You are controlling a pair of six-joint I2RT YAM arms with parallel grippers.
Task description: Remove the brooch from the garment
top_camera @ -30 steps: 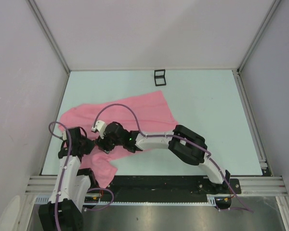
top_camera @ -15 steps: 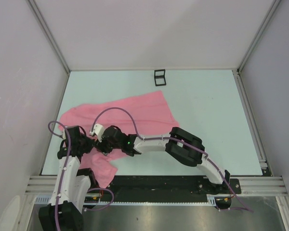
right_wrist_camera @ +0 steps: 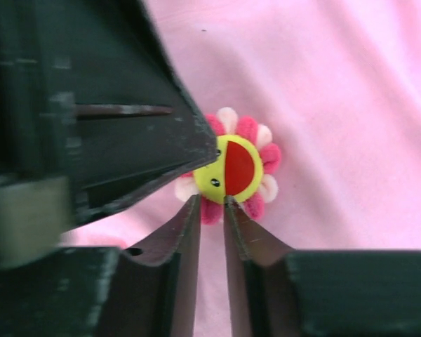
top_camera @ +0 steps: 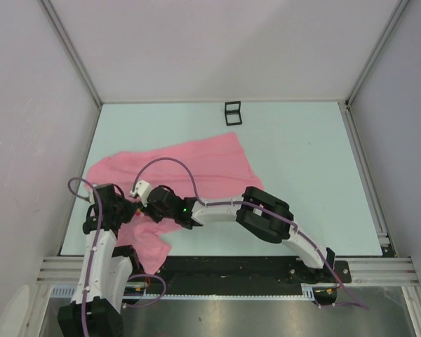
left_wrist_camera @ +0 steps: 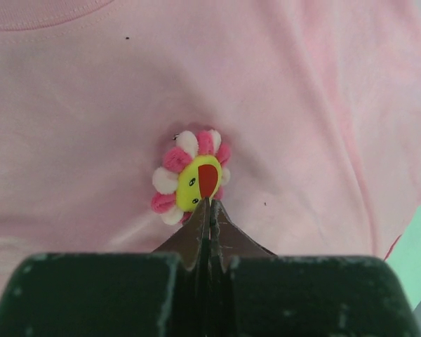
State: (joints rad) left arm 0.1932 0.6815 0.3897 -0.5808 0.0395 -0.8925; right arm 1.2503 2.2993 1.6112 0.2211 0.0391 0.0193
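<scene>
Lying spread across the left half of the pale green tabletop [top_camera: 302,175], the large, thin, plain pink fabric garment [top_camera: 196,165] has its rumpled, folded end at the near edge, close to the left arm's base. A small black square frame box [top_camera: 232,112] stands at the far edge of the tabletop, just beyond the garment and apart from it.

Brooch location: the tiny flower-shaped brooch [left_wrist_camera: 193,179] has fuzzy pink and white petals and a yellow centre bearing a red half-disc and two black dots. It sits flat on the garment, and the cloth puckers slightly around it. In the overhead view both arms meet over the near-left part of the garment and mostly hide the brooch.

Left pincer [left_wrist_camera: 209,205]: closed. The two dark fingers are pressed together with no gap. In the left wrist view their joined tip touches the lower edge of the brooch's yellow centre. Whether any cloth is caught between them cannot be told.

Right pincer [right_wrist_camera: 210,200]: narrowly parted. A slim gap shows between the two tips, which stand at the brooch's lower petals, and one pink petal lies in line with the gap. Whether the tips clamp that petal cannot be told. In the right wrist view the left pincer's dark body fills the upper left, its point against the brooch's left side.
</scene>
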